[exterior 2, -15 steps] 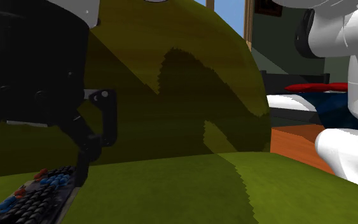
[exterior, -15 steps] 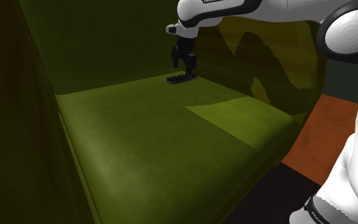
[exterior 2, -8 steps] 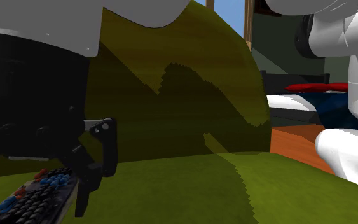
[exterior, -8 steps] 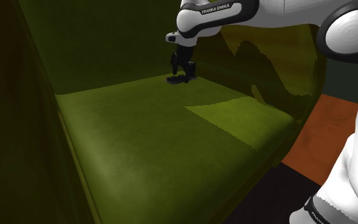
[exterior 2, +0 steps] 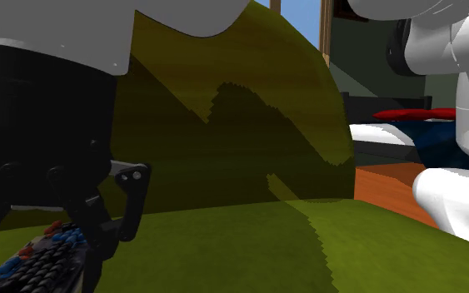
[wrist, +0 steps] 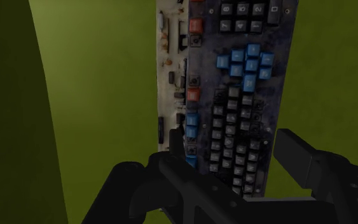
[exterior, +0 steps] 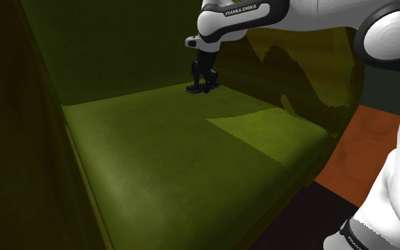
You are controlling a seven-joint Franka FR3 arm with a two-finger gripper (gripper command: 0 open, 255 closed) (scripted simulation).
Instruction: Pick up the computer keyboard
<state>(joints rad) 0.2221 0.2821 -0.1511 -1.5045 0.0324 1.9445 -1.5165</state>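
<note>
The computer keyboard (wrist: 238,108) is dark, with black keys and a few blue and red ones, and a bare circuit strip along one long edge. It lies on the olive-green sofa seat (exterior: 191,149), far back near the backrest. In the shoulder view it is a small dark shape (exterior: 195,89) under the hand. My black gripper (wrist: 234,162) comes straight down over one end of it, with its fingers open, one over the circuit strip and the other just outside the opposite long edge. The second exterior view shows the gripper (exterior 2: 57,241) over the keyboard (exterior 2: 32,260) at the lower left.
The sofa's backrest (exterior: 120,50) rises just behind the keyboard, and an armrest (exterior: 20,142) runs along the shoulder view's left. Orange floor (exterior: 369,142) lies beyond the seat's right edge. The white arm base (exterior 2: 461,125) stands at the second exterior view's right.
The gripper came down over the keyboard, and its fingers, apart half a second ago, are still apart. The keyboard still lies on the seat.
</note>
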